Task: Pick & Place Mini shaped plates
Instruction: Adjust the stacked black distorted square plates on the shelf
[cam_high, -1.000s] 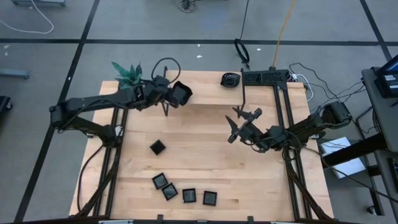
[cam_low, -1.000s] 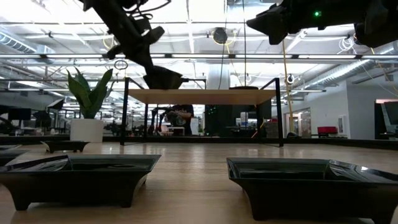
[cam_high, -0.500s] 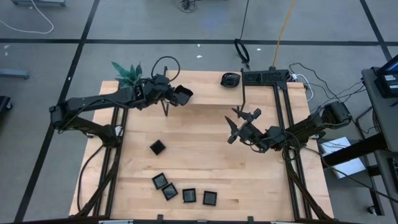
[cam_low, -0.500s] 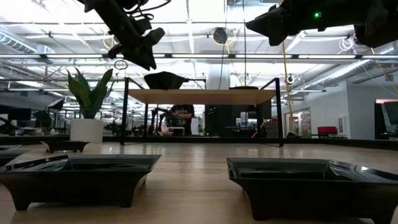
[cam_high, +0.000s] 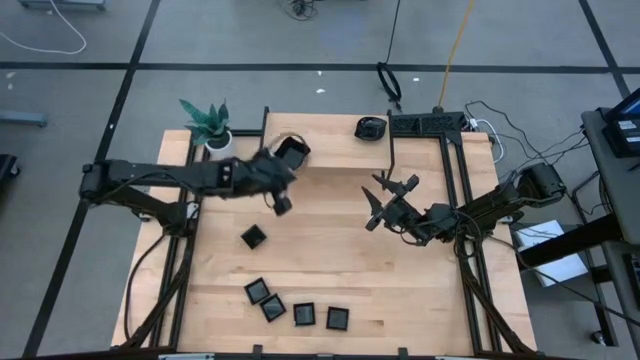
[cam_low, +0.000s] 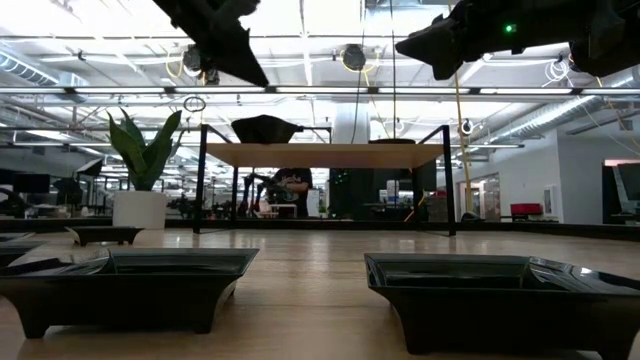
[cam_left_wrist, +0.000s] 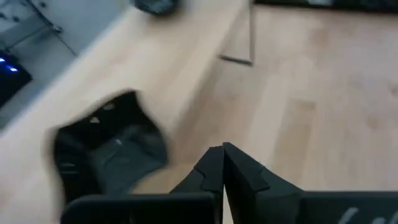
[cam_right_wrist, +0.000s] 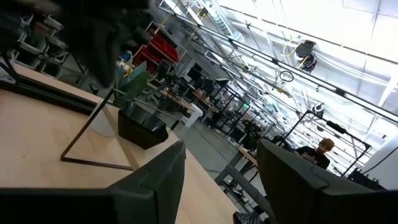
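A square black mini plate sits flat on the left end of a raised wooden shelf; it also shows in the low view and the left wrist view. My left gripper hangs shut just on the near side of it, touching nothing. Several more plates lie on the table's near part, two of them large in the low view. My right gripper waits open above the table's right middle.
The shelf stands on thin black legs over the table's far part. A potted green plant is at the far left corner. A dark rounded object lies at the shelf's far edge. Bare wood spreads between the arms.
My left gripper has stayed shut, and the square plate stays on the shelf's left end. The gripper has then drawn back from it and moved toward the table's near edge. The right arm has kept still.
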